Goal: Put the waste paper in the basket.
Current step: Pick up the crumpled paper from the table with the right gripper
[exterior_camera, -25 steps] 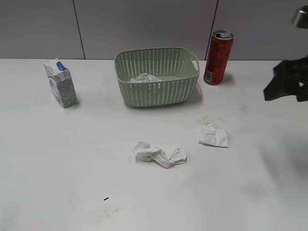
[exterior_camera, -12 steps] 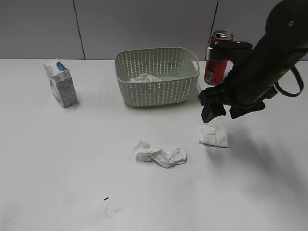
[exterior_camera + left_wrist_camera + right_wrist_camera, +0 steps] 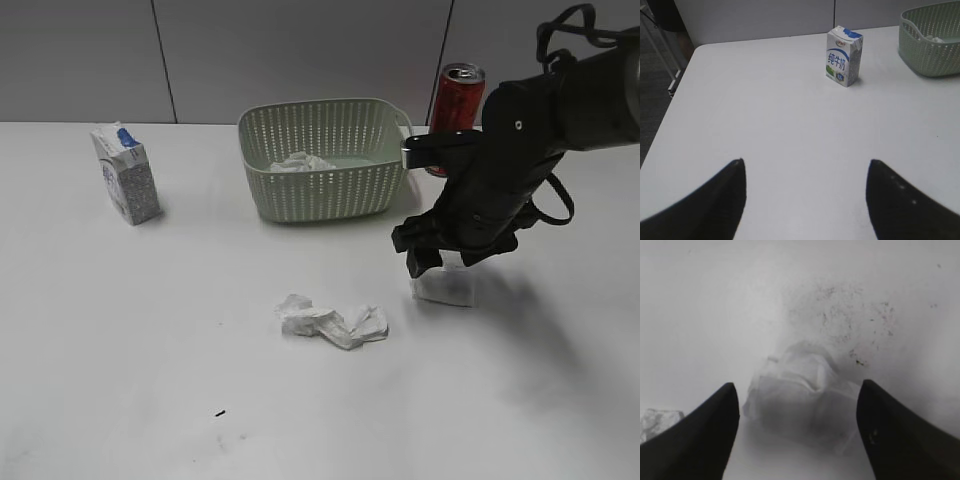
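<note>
The right gripper (image 3: 447, 262) is hovering spread open directly over a paper wad (image 3: 802, 390). The wad is lying between its fingers (image 3: 707, 435). The left gripper (image 3: 805, 195) is also sitting open, grasping nothing.

Right arm (image 3: 520, 150): matte black, thick rounded links, 1 small pale dot mid-link, black cable loops at top and side. Gripper fingers (image 3: 705, 440) black, tapered, apparently smooth; left pair (image 3: 715, 200) identical.

Looks like a robot lab or test room: plain white table (image 3: 120, 380), bare grey panelled wall (image 3: 300, 50) right behind it, nothing homey.
</note>
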`<act>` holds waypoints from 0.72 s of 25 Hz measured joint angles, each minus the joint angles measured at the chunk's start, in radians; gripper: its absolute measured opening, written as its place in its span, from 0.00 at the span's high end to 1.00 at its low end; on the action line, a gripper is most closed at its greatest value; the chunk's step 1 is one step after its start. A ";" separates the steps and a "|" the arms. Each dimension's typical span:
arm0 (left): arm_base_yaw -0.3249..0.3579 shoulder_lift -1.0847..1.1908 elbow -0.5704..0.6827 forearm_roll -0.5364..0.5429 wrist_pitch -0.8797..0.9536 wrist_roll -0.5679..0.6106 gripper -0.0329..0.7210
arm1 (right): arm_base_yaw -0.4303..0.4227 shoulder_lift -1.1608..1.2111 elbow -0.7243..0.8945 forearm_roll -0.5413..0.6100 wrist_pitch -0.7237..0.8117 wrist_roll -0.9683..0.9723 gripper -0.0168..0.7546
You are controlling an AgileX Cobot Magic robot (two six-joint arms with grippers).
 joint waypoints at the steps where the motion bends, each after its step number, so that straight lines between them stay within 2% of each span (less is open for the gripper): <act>1: 0.000 0.000 0.000 0.000 -0.001 0.000 0.24 | 0.000 0.013 0.000 0.000 -0.014 0.009 0.26; 8: 0.000 0.000 0.000 0.000 -0.001 -0.001 0.24 | 0.000 0.068 -0.005 -0.004 -0.032 0.030 0.27; 11: 0.000 0.000 0.000 0.000 -0.001 -0.001 0.24 | 0.000 0.071 -0.006 -0.007 -0.032 0.030 0.35; 14: 0.000 0.000 0.000 0.000 -0.001 -0.002 0.24 | 0.000 0.072 -0.006 -0.011 -0.037 0.030 0.55; 18: 0.000 0.000 0.000 0.000 -0.001 -0.002 0.24 | 0.000 0.073 -0.008 -0.010 -0.040 0.030 0.88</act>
